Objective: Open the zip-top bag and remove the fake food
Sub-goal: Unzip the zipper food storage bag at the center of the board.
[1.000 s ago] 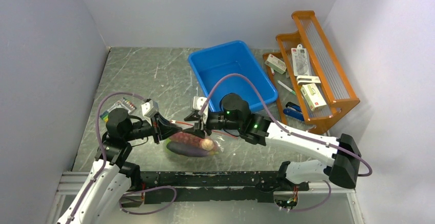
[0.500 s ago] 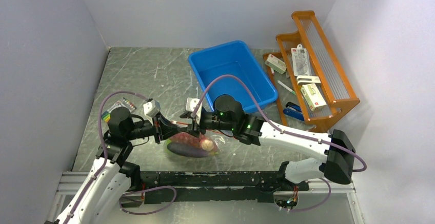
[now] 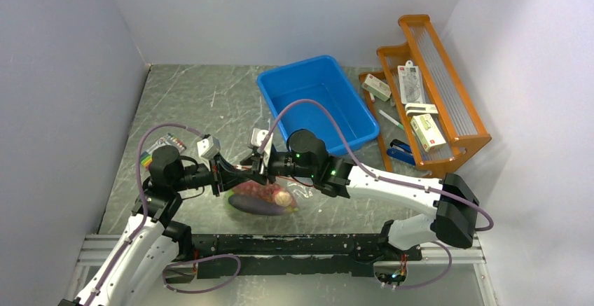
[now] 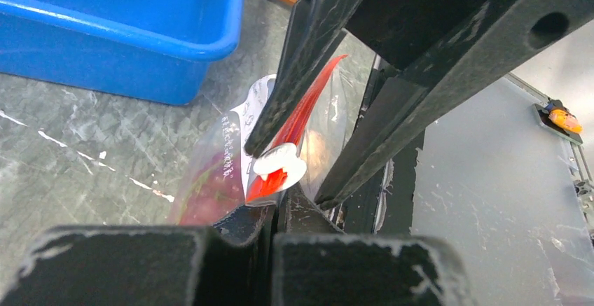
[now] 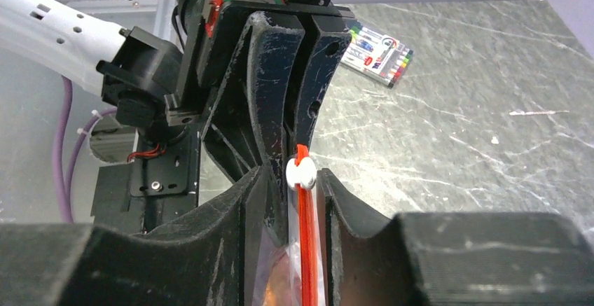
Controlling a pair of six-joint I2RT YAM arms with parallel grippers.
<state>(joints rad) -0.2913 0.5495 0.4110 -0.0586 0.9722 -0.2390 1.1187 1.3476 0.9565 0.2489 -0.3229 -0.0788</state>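
Top external: right fingers (image 5: 245, 208) have shifted left along the zip-top bag (image 3: 270, 201), narrowing astride the white slider (image 5: 302, 173); pinch unconfirmed. Left fingers (image 4: 175, 264) stay clamped shut on bag's left corner. Bag hangs from left gripper above table (image 3: 210, 103), fake food (image 3: 260, 195) inside. Unzipping apparently underway.

One bag (image 3: 294, 195), one bin (image 3: 315, 92), one rack (image 3: 413, 20)

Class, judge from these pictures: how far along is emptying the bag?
Done: left fingers pinch the end of the zip strip. In hand: right fingers bracket the white slider. Left to do: slide it open and lift out the fake food, all inside the bag.
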